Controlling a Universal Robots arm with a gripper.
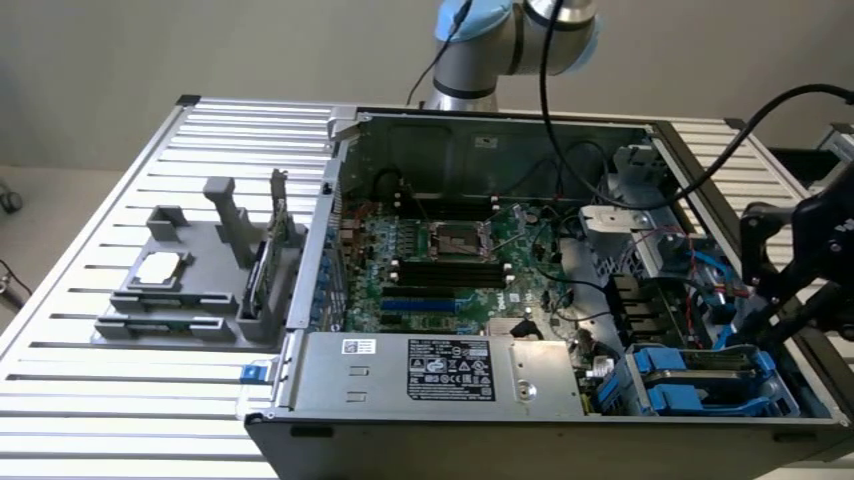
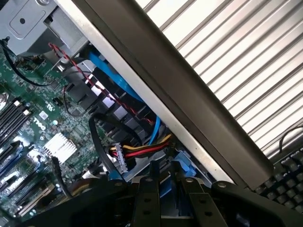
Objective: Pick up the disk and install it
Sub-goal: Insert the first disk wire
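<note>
At case (image 1: 534, 440) corner, exterior view's right: gripper (image 1: 763, 322) fingers clamped on disk (image 1: 697, 372) carrier edge, disk low in drive bay (image 1: 667, 398). Rec: hold disk level, seat slowly, avoid cables (image 2: 142, 150).

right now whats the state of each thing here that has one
computer case: side open, insides exposed
disk: low in the case's corner on the exterior view's right, gripped by its blue frame
pincer: closed on the disk
chip: outside the case, lying on the grey stand
</note>
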